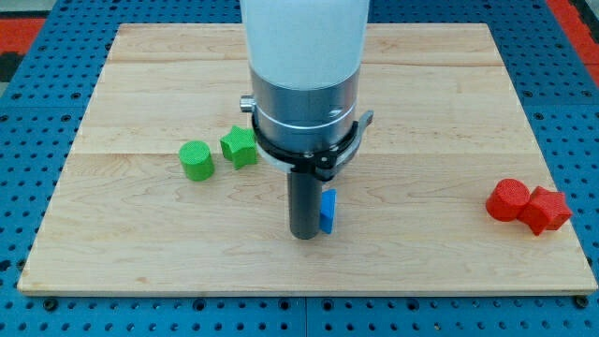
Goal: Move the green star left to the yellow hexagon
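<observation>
Two green blocks: cylinder (197, 160), star (240, 147); my tip (304, 235) touches blue block (328, 212); no fingers here.

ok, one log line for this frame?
my tip: touching blue block | green star: beside green cylinder | yellow hexagon: not visible | red blocks: view's right

White upper casing, silver collar, black clamp ring, dark rod (304, 201).

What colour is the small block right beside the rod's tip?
Blue, in the camera view, touching my tip.
</observation>
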